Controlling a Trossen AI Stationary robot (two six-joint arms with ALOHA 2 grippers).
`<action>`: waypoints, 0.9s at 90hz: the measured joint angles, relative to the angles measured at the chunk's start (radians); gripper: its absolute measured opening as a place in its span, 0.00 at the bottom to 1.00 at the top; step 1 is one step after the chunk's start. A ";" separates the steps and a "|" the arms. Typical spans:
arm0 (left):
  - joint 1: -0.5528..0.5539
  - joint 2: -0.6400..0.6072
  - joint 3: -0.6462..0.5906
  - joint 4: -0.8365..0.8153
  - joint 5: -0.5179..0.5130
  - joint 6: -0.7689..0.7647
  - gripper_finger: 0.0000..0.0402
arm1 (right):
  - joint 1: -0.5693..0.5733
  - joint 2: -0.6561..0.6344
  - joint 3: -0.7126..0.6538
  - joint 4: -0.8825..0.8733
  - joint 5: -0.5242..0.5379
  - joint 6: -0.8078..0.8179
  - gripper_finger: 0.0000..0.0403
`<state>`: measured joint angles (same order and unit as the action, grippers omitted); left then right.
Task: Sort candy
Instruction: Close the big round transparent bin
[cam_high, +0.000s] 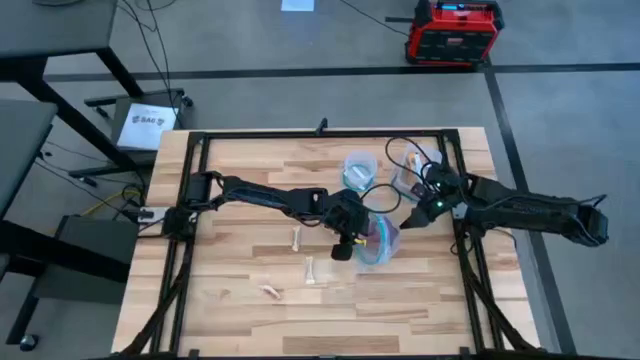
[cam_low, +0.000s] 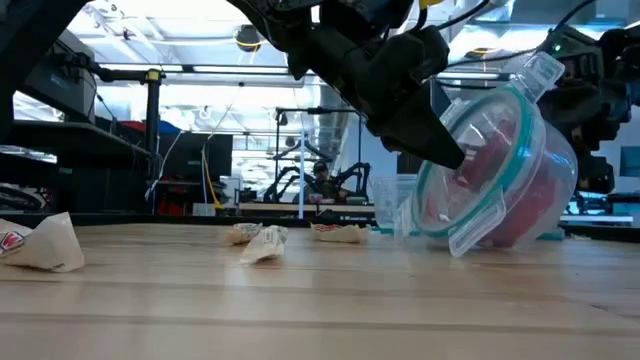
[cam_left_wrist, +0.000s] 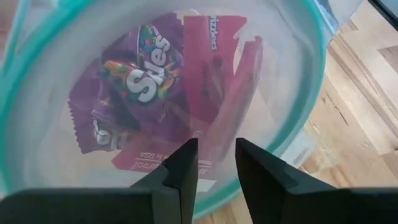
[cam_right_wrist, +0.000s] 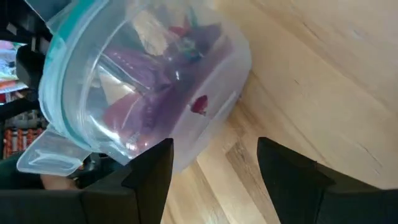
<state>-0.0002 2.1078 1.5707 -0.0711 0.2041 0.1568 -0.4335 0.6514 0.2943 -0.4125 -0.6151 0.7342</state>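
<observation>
On the near part of the desk (cam_high: 230, 320) four pale wrapped sweets lie loose: one nearest (cam_high: 271, 292), one a little farther (cam_high: 310, 270), and two beyond that (cam_high: 297, 239). Right of them a clear tub with a teal rim (cam_high: 380, 243) is tipped onto its side, mouth facing the left arm. Inside it lie purple packets (cam_left_wrist: 134, 84) and pink-red packets (cam_left_wrist: 217, 81), heaped against its bottom wall. The left hand (cam_high: 345, 245) sits right at the tub's mouth, its fingers (cam_left_wrist: 180, 177) close together with only a narrow gap, nothing between them. The right hand (cam_high: 418, 214) is just beside the tub's far-right side, fingers (cam_right_wrist: 152, 168) spread wide and holding nothing. Farther back stands another clear tub (cam_high: 358, 170), upright, and a third (cam_high: 408, 178) to its right.
</observation>
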 joint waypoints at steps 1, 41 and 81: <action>0.000 0.000 0.000 0.000 0.000 0.000 0.23 | 0.003 0.000 0.000 0.005 0.003 0.004 0.54; -0.002 -0.002 0.000 0.010 0.013 -0.018 0.23 | 0.258 0.011 -0.019 0.097 0.423 0.134 0.54; 0.012 -0.002 0.001 0.030 0.031 -0.055 0.23 | 0.388 0.076 -0.105 0.115 0.586 0.284 0.54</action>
<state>0.0122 2.1063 1.5715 -0.0414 0.2350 0.1019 -0.0454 0.7271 0.1894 -0.2973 -0.0289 1.0181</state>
